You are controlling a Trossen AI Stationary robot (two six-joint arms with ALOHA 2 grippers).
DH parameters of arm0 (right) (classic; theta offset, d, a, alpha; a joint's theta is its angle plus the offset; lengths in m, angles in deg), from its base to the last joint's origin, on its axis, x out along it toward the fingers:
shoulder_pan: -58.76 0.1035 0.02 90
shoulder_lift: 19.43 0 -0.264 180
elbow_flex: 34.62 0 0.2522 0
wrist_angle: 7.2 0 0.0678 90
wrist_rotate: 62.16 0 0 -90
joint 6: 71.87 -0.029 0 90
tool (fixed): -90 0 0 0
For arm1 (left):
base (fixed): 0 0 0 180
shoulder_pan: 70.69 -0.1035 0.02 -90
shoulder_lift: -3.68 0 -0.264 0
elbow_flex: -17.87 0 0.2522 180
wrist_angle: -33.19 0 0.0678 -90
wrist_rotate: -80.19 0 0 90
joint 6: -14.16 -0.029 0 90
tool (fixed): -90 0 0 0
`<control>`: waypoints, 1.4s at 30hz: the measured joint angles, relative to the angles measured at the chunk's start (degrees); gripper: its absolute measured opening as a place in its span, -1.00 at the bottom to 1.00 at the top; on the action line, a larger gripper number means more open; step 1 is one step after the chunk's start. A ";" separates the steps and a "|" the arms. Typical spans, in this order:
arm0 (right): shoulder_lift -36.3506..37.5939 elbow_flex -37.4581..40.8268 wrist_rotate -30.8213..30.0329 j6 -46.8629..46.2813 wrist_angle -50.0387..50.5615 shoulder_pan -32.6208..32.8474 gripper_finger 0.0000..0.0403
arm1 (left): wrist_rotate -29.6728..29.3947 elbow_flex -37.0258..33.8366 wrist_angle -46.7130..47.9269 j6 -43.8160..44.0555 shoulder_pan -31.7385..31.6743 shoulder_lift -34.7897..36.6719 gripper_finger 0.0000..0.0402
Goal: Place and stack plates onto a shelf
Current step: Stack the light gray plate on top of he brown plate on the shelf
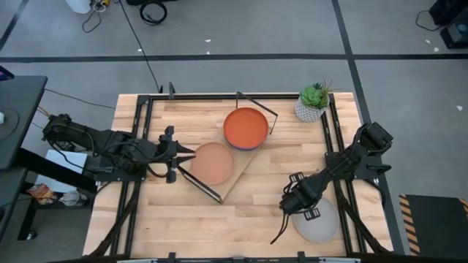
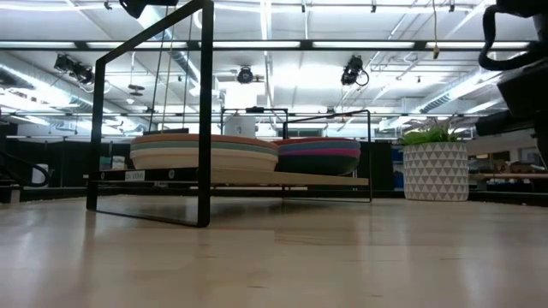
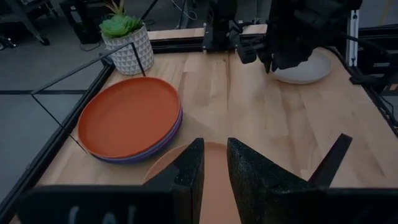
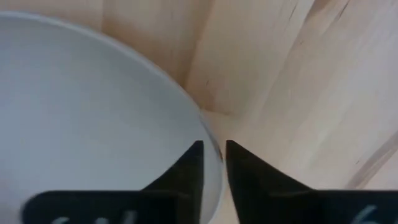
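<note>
My right gripper (image 4: pixel 213 163) pinches the grey plate (image 1: pixel 319 221) by its rim, at the table's five o'clock, so it can lift flat. My left gripper (image 3: pixel 214 167), fingers narrow, holds nothing above the peach plate (image 1: pixel 213 162) on the shelf (image 1: pixel 238 172)

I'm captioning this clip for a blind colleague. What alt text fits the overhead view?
Seen from above, the right gripper pinches the rim of a grey plate near the table's front right corner. The left gripper hovers empty by the peach plate on the wooden shelf, beside an orange plate; a potted plant stands behind.
</note>
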 joint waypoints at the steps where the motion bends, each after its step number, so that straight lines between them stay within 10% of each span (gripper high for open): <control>1: 0.00 0.27 0.14 0.02 -0.24 0.00 -0.71 | 0.36 0.00 -0.01 0.08 0.00 0.00 -0.61; 8: 0.05 1.02 2.09 0.31 0.24 -1.13 -0.94 | 6.66 0.00 -0.85 -4.96 0.23 -0.27 -0.61; 27: 17.50 -1.10 15.34 4.92 0.93 -26.14 -0.98 | -3.10 9.40 -9.07 -25.47 4.29 -23.44 -0.59; 42: 20.59 -1.13 21.93 -7.66 -3.85 -35.03 -0.96 | -14.70 20.01 -24.65 -51.62 8.79 -47.59 -0.08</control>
